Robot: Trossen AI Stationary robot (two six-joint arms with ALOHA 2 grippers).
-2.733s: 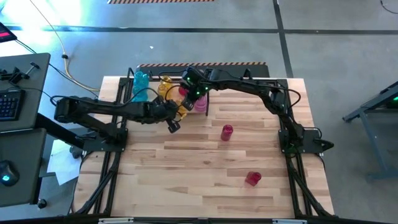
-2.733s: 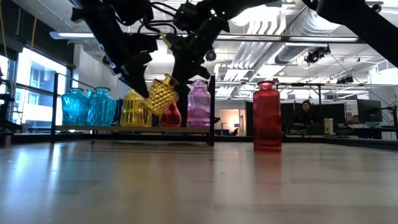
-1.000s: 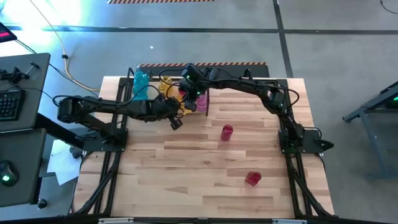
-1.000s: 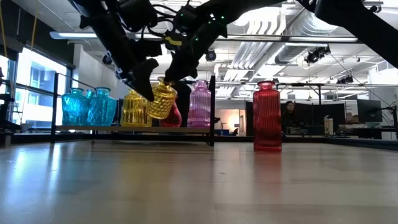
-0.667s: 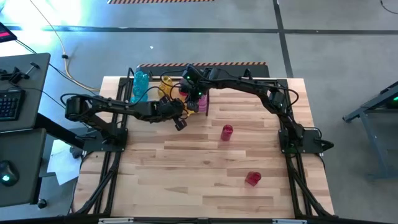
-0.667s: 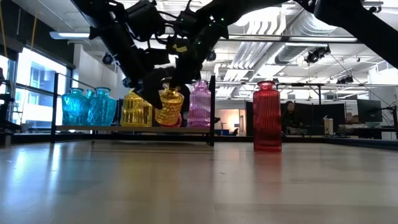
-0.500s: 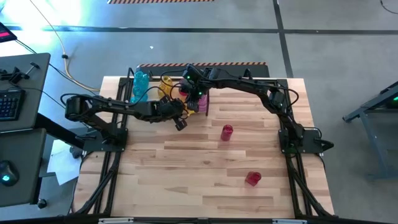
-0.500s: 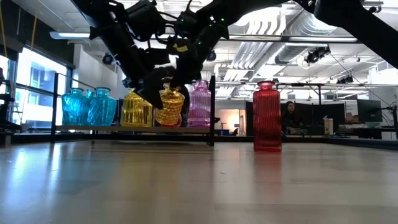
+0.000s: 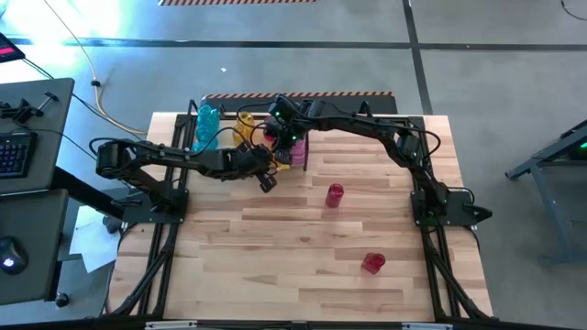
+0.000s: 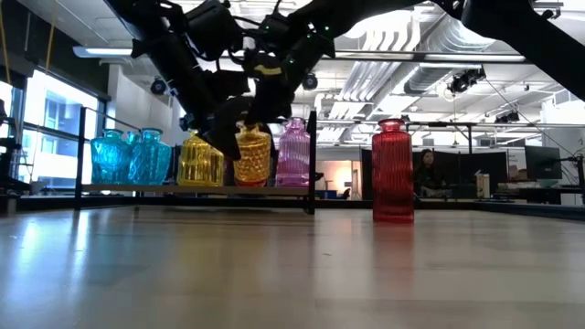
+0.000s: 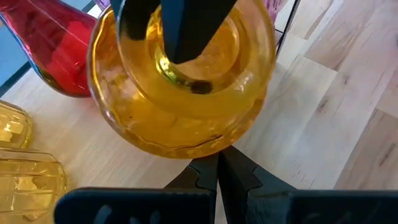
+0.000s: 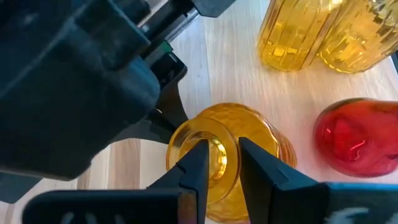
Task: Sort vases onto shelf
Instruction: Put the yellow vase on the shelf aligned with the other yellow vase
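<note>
While the amber textured vase (image 10: 253,157) stands upright on the shelf (image 10: 137,188), both arms crowd around it at the shelf's right part. In the low view it sits between a ribbed yellow vase (image 10: 199,163) and a pink vase (image 10: 293,153), close to both. Two cyan vases (image 10: 111,157) stand further along at the other end. A red bulbous vase (image 12: 354,143) sits just beside the amber one, farther back on the plank. Whether they touch, can't tell.

The right gripper (image 12: 224,155) reaches in from above and sits right at the amber vase's mouth, with the rim wall inside its gap. Can't tell if it clamps the rim or has gone loose.

The left gripper (image 11: 217,165) is clenched with nothing in it, its tips pressed together. It is low at the table side of the amber vase's belly, just beside it. Contact with the glass can't be told. In the high view the left gripper (image 9: 266,181) shows at the shelf's front edge, and the right gripper (image 9: 284,137) is over the shelf.

Off the shelf, a tall red vase (image 9: 335,194) stands upright on the table (image 9: 275,275), well apart from the rack. A second red vase (image 9: 372,263) is nearer the table's front edge on the right arm's side. A person (image 10: 425,169) sits in the room behind the table.
</note>
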